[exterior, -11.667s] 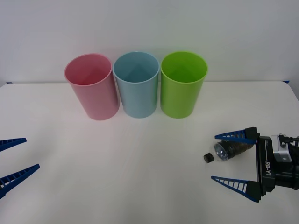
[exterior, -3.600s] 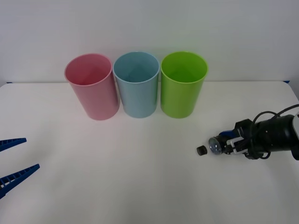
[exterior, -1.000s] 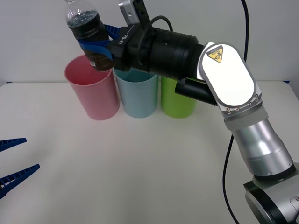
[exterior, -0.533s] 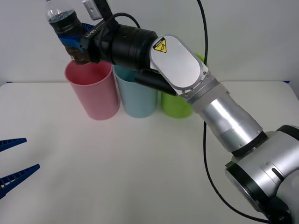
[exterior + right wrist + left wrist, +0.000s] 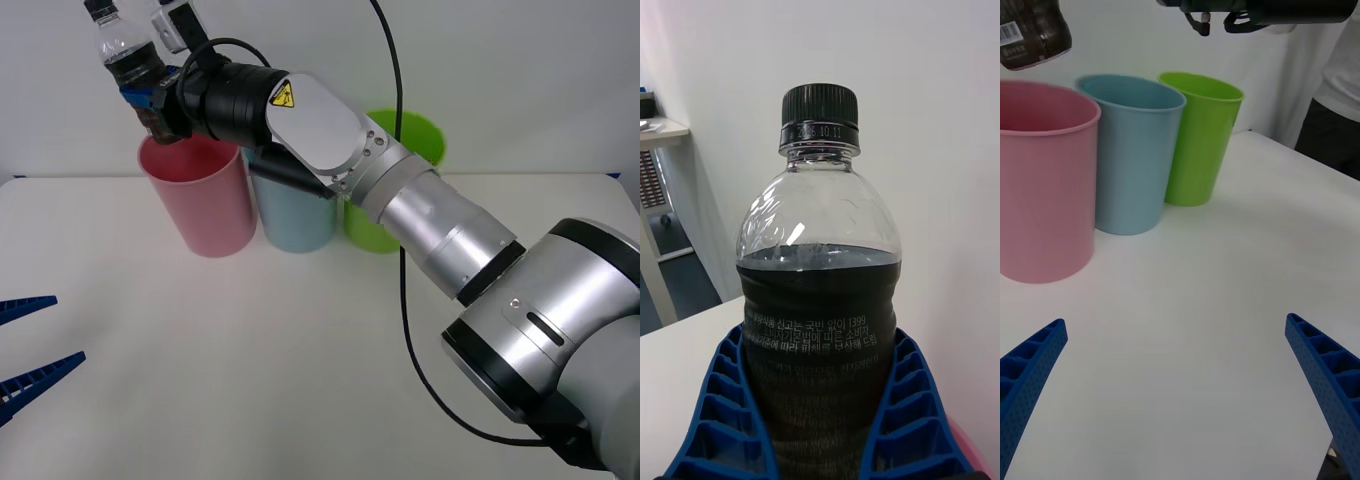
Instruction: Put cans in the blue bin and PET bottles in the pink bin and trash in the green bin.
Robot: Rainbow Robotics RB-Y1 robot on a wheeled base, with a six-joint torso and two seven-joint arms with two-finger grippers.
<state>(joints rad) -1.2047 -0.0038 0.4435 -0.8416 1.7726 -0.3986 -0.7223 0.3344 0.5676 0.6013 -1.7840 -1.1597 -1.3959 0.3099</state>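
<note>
Right arm (image 5: 420,200) spans bins; near table (image 5: 250,370) open.

Bottle (image 5: 127,62) above leftmost bin (image 5: 200,200)

Front view: you look forward and down from above the arms onto the white counter (image 5: 300,360), with the pink bin (image 5: 200,200), blue bin (image 5: 295,215) and green bin (image 5: 400,135) against the back wall. Left wrist view: you sit low over the counter, facing those three bins from nearby. Right wrist view: you are pressed close behind the bottle (image 5: 820,300), facing the wall.
</note>
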